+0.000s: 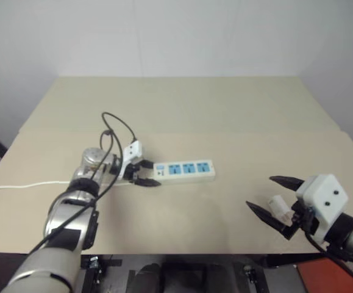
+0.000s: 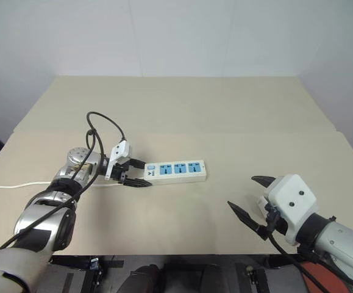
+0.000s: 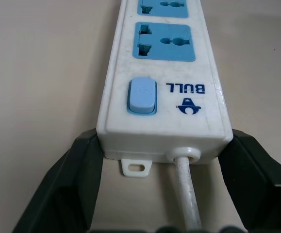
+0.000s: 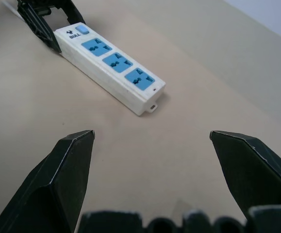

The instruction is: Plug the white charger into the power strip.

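Right tool (image 2: pixel 249 200): black fingers spread wide, empty, raised over the tan desk (image 1: pixel 225 116).
Left tool (image 1: pixel 144 173): spread astride the long white three-socket power strip's (image 1: pixel 185 170) switch end, opening around it.
Next: find the charger.

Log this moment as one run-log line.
left gripper: fingers astride switch end of power strip, grip unclear | right gripper: open, off the strip | sockets: all free | charger: not plugged in

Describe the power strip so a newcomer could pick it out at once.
On the beige table, look just right of the left gripper, whose black fingers flank its switch end. The power strip is the long white bar with three blue sockets, a blue switch and a white cord.
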Robot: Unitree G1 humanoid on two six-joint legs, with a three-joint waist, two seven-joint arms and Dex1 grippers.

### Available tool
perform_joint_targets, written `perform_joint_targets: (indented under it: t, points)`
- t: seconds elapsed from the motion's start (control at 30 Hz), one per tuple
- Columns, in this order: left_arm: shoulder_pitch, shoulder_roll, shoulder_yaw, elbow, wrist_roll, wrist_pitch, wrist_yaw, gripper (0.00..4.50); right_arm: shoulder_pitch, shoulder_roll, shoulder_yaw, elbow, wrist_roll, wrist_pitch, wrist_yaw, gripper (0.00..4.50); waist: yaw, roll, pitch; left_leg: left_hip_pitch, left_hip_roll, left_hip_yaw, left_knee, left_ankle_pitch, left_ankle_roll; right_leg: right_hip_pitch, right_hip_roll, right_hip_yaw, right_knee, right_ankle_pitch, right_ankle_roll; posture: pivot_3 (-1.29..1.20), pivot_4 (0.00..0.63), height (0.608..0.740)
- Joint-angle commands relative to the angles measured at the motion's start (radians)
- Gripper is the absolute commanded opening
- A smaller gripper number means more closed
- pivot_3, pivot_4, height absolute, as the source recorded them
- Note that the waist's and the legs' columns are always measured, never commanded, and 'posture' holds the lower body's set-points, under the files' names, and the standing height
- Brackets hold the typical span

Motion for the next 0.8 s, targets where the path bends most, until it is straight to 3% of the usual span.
perform_joint_targets:
  t: [0.03,0.2,0.4,0.8]
  points:
    - [0.014,0.003,0.007,-0.040,-0.043,-0.001,-0.046,4.48,-0.005,0.007,-0.008,-0.003,-0.013,-0.031,0.008,4.50,-0.001,0.000,0.000,0.000,0.000,0.000,0.000,0.000,0.000,0.000,0.000,0.000,0.000,0.000,0.000,0.00,0.150,0.740]
    - [0.047,-0.021,0.084,-0.045,-0.140,-0.139,-0.024,4.48,-0.007,0.017,-0.005,0.001,-0.016,-0.033,0.014,4.50,0.000,0.000,0.000,0.000,0.001,0.000,0.000,0.000,0.000,0.000,0.000,0.000,0.000,0.000,0.000,0.00,0.150,0.740]
    - [0.057,-0.023,0.103,0.005,-0.241,-0.193,-0.124,4.48,-0.021,0.019,-0.007,0.006,-0.008,-0.031,0.022,4.50,-0.001,0.000,0.000,0.000,0.001,0.000,0.000,0.000,0.000,-0.001,0.000,0.000,0.000,0.000,0.000,0.00,0.150,0.740]
    - [0.102,-0.070,0.165,0.106,-0.298,-0.283,-0.117,4.48,-0.050,-0.010,-0.086,0.021,0.066,0.000,0.059,4.50,0.001,0.000,0.000,0.000,0.001,0.000,0.000,0.000,0.000,0.000,0.000,0.000,0.000,0.000,0.000,0.00,0.150,0.740]
